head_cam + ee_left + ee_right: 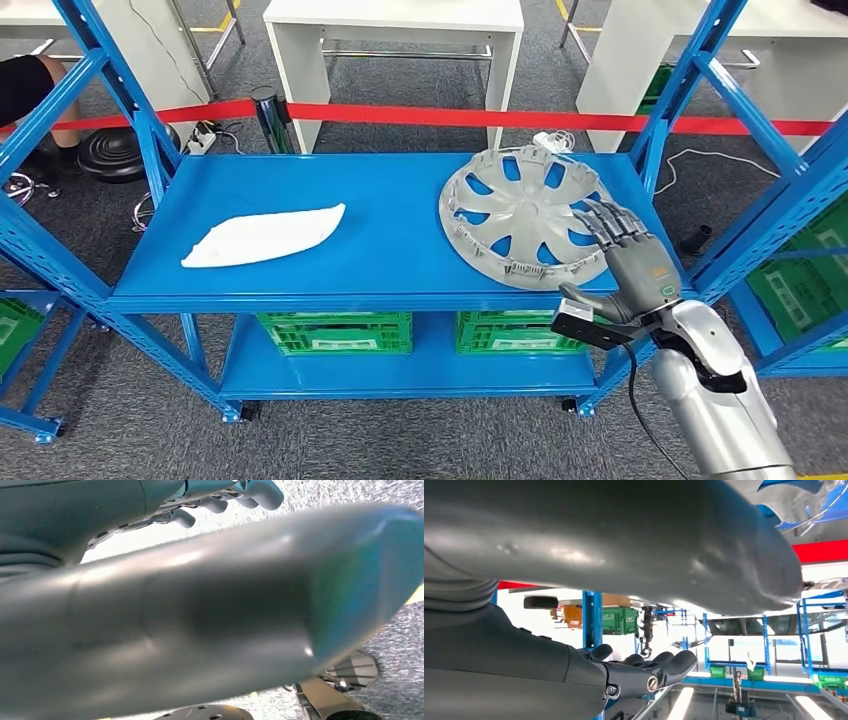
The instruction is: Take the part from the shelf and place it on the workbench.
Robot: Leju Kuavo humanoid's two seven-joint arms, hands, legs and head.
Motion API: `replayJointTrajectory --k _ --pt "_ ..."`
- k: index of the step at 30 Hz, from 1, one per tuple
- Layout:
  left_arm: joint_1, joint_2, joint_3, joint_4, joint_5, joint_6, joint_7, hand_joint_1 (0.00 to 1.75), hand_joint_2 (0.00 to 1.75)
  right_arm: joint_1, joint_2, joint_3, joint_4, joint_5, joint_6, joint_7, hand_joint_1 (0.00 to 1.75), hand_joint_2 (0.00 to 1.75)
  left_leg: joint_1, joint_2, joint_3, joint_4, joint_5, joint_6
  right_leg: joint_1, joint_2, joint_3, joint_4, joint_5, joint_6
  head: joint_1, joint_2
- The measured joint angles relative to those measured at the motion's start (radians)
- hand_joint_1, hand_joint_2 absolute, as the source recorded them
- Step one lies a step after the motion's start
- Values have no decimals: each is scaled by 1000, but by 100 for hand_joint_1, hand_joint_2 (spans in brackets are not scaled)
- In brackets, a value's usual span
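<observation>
Silver and grey, the right hand (pixel 632 262) is reaching in at the lower right of the frame with fingers spread and holding nothing, its fingertips overlapping the grey wheel cover (pixel 520 215) lying on the blue shelf (pixel 380 250), right of centre.

A blue shelf (pixel 385 270) is carrying a flat white part (pixel 262 236) on its left side and a grey wheel cover (pixel 524 214) lying flat on its right side, well apart.
</observation>
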Motion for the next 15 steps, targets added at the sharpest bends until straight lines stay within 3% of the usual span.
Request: replayJointTrajectory --k 2,6,8,10,12,13,15 --pt "-1 0 0 0 0 -1 0 0 0 -2 0 -1 0 0 0 2 0 0 -3 -2 2 2 -6 -11 4 0 45 -95 28 -11 0 0" --pt "-2 0 0 -1 -4 -3 1 0 0 -2 0 -2 -1 -1 1 3 0 0 -3 0 2 5 -16 -35 5 2 56 -113 27 -38 0 0" --pt "-3 0 0 -2 -8 -4 2 0 0 -2 0 -3 -1 -6 2 5 0 87 -1 0 -26 69 -52 -45 2 1 65 -118 27 -50 -2 0" --pt "-3 0 0 -1 -10 -6 4 0 0 0 0 -4 -1 -14 1 5 0 175 0 0 -90 195 -107 -51 2 0 69 -117 23 -57 -2 0" --pt "-2 0 0 -1 -12 -7 6 0 0 3 1 -5 -2 -15 -1 4 0 175 1 0 -136 271 -119 -52 3 1 73 -117 19 -59 -2 0" --pt "-1 0 0 0 -13 -8 6 0 0 5 1 -5 -2 -13 -3 4 0 175 0 0 -134 256 -98 -50 4 2 75 -117 17 -58 -2 0" --pt "-2 1 0 0 -15 -8 6 0 0 7 1 -5 -3 -9 -6 4 0 175 -1 0 -81 138 -26 -41 4 4 83 -117 12 -54 -2 0"
